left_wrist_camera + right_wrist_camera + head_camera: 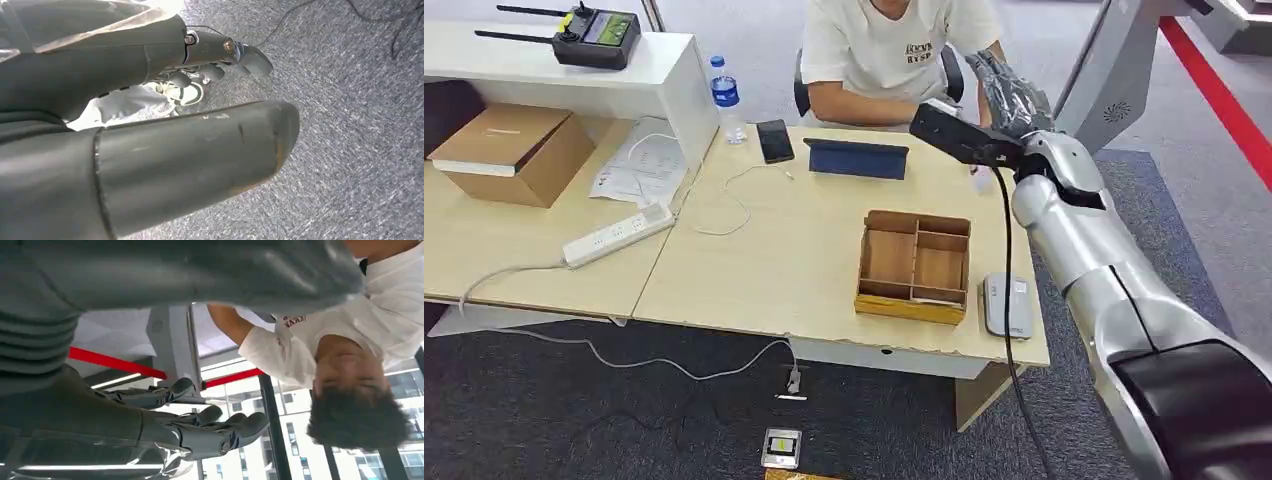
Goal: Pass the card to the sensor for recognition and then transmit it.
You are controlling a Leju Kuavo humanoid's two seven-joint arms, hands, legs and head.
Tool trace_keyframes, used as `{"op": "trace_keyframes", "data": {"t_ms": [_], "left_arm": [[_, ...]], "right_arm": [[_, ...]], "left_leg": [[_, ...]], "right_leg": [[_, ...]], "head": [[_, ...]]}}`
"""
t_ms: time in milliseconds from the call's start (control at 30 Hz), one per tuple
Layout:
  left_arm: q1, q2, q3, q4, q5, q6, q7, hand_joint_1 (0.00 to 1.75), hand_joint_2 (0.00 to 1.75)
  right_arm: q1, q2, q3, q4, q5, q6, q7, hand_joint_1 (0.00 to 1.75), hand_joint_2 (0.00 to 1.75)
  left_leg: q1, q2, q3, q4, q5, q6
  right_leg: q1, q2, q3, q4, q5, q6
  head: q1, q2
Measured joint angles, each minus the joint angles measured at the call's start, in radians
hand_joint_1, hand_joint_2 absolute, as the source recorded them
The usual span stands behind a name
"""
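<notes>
While raised before the person [889, 50], right hand [1014, 95] empty (fingers spread); left hand [220, 55] empty, fingers loosely apart.

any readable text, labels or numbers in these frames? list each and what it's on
Person's white T-shirt: two lines of dark chest print, too blurred to read.
Water bottle: blue label, too small to read.
Paper sheets: print too small to read.
Grey card sensor: pale label, unreadable.
Nothing else carries text.

The sensor [1006, 304], a flat pale grey rounded-rectangular pad with a small label on top, lies flat near the front right edge of the tabletop [764, 270], just beside the wooden compartment box [915, 266], untouched.
</notes>
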Motion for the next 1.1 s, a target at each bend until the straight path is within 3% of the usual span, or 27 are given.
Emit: {"op": "trace_keyframes", "data": {"t_ms": [167,333,533,767,800,1100], "left_arm": [[0.0,0.0,0.0,0.0,0.016,-0.008,0.014,0.0,0.0],[0.0,0.0,0.002,0.0,0.025,-0.011,0.022,0.0,0.0],[0.002,-0.001,0.007,0.0,0.035,-0.009,0.022,0.0,0.0],[0.004,-0.001,0.016,0.0,0.035,-0.009,0.019,0.0,0.0],[0.004,-0.001,0.017,0.0,0.034,-0.01,0.018,0.0,0.0],[0.005,-0.001,0.022,0.0,0.023,-0.018,0.017,0.0,0.0]], "right_arm": [[0.001,0.0,-0.017,-0.011,-0.085,-0.04,-0.07,0.0,0.0],[0.046,-0.006,-0.058,-0.078,-0.253,-0.007,-0.108,0.0,0.0],[0.216,-0.065,-0.076,-0.298,-0.505,0.072,0.018,0.0,0.0],[0.454,-0.152,-0.086,-0.626,-0.578,0.128,0.146,0.0,0.0],[0.481,-0.162,-0.09,-0.67,-0.581,0.135,0.157,0.0,1.75],[0.666,-0.23,-0.129,-0.968,-0.541,0.182,0.224,0.0,1.75]], "left_leg": [[0.0,0.0,0.0,0.0,0.0,0.0],[0.0,0.0,0.0,0.0,0.0,0.0],[0.0,0.0,0.001,0.0,0.0,0.0],[0.0,0.0,0.001,0.0,-0.001,0.0],[0.0,0.0,0.001,0.0,-0.001,0.0],[0.0,0.0,0.001,0.0,-0.001,0.0]], "right_leg": [[0.0,0.0,0.0,0.0,0.0,0.0],[0.0,0.0,0.0,0.0,0.0,0.0],[0.0,0.0,0.001,-0.001,0.0,0.0],[0.0,0.001,0.001,-0.001,0.0,0.0],[0.0,0.001,0.001,-0.001,0.0,0.0],[0.0,0.001,0.0,-0.001,0.0,-0.001]], "head": [[0.0,0.0],[0.0,0.0],[0.0,0.0],[0.0,0.0],[0.0,0.0],[0.0,0.0]]}}
